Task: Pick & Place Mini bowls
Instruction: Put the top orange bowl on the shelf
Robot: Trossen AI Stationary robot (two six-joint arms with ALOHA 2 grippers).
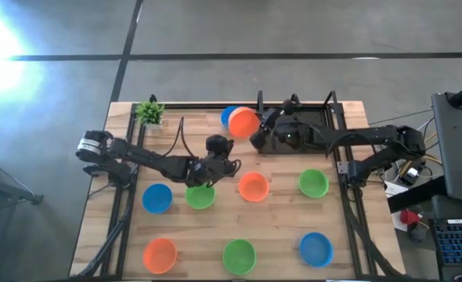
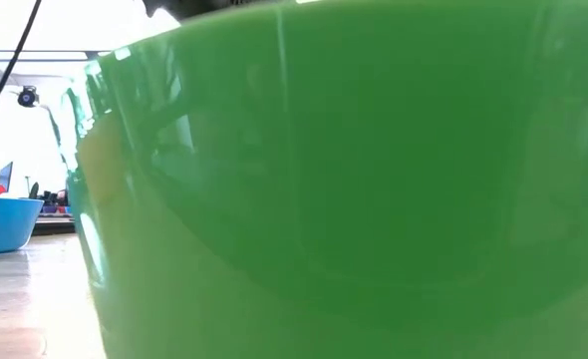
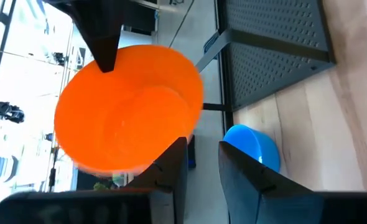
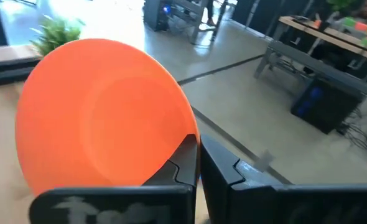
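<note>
Right gripper (image 1: 256, 135): raised over the far middle of the table, fingers closed on the rim of a small round shallow orange plastic bowl (image 1: 244, 123). The bowl is carried tilted on edge, clear of the wood. In the right wrist view its wall (image 4: 102, 112) sits pinched between the two dark fingers at the lip.

Left gripper (image 1: 202, 174): raised over the table, beyond the far edge of a small round green plastic bowl (image 1: 200, 196). The left wrist view shows a gap between its fingers (image 3: 171, 174) with nothing in it, so it holds nothing.

Handling, by judgement: thin moulded plastic, light, stiff enough for a rim pinch, smooth and likely slippery. One finger inside and one outside the lip suits it; a bowl held this way may swing or slide out if moved fast. Not fragile.

Bowls on the wooden slatted table (image 1: 286, 215), all empty so far as can be seen:
- blue bowl (image 1: 229, 116), far edge, partly hidden behind the carried orange one;
- blue bowl (image 1: 157, 197), middle row, left;
- orange bowl (image 1: 253, 186), middle row;
- green bowl (image 1: 313, 183), middle row, right;
- orange bowl (image 1: 160, 254), near row, left;
- green bowl (image 1: 239, 255), near row, middle, filling the low view;
- blue bowl (image 1: 315, 247), near row, right.

Other: small green potted plant (image 1: 149, 112) at the far left corner.
</note>
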